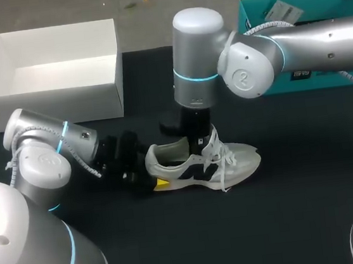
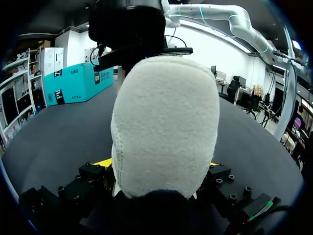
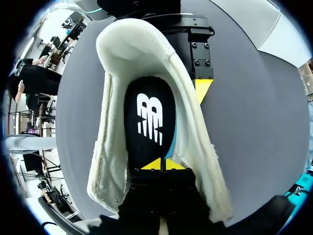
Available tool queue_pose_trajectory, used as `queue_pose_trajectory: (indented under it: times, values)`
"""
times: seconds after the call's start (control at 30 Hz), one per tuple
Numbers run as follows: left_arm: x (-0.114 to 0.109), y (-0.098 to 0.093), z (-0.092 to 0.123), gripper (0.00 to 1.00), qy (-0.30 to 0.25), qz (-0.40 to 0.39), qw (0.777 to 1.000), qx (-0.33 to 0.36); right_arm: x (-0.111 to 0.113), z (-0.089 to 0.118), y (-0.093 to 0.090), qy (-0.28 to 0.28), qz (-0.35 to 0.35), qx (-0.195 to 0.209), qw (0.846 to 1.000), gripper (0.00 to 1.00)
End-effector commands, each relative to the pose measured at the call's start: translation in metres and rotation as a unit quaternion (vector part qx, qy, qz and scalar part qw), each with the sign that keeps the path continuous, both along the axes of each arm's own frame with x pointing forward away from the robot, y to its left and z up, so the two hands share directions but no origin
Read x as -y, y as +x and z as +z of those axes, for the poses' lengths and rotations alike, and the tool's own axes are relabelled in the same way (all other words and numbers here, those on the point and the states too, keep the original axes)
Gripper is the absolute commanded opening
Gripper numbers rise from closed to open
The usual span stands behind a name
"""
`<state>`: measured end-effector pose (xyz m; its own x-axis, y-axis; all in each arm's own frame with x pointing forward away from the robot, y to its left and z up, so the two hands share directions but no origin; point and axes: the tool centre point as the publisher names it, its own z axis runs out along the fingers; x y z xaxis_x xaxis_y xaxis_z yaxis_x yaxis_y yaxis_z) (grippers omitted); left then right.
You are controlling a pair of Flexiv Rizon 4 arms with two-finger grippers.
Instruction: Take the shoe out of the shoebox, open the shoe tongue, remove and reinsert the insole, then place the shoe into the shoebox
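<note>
- The white shoebox (image 1: 51, 95) sits open at the far left of the dark surface (image 1: 287, 208), well apart from the shoe.
- My left arm comes in low from the left. My left claw (image 1: 149, 172) is clenched on the heel of the shoe (image 1: 231, 161). In the left wrist view the pale, fuzzy heel stands between my fingers, with a yellow tip (image 2: 105, 162) against each side of it.
- The shoe lies out of the box, near the middle of the surface. It is on its sole with the toe pointing right and its white laces (image 1: 221, 155) loose over the side.
- My right arm reaches in from the right and points straight down into the shoe's mouth.
- My right claw (image 3: 161, 165) is inside the shoe with its yellow tips pressed together, down on the black insole (image 3: 149, 122). I cannot tell whether any of the insole is pinched between them.
- A teal box (image 1: 259, 14) stands at the far right edge, behind my right arm.
</note>
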<state>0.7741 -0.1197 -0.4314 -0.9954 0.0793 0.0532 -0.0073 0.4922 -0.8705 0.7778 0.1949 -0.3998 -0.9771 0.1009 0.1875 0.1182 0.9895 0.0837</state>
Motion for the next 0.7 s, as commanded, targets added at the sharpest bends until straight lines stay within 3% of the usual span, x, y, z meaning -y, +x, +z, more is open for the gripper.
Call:
queue_pose_trajectory:
  times: [0.03, 0.7]
  values:
    - [0.0, 0.001, -0.005, 0.0, 0.0, 0.001, 1.0, 0.0, -0.001, 0.017, -0.007, 0.007, 0.003, 0.013, 1.0, 0.0]
    - [0.0, 0.001, -0.005, 0.0, 0.0, 0.001, 1.0, 0.0, 0.006, 0.04, 0.001, 0.036, -0.007, 0.043, 0.998, 0.0]
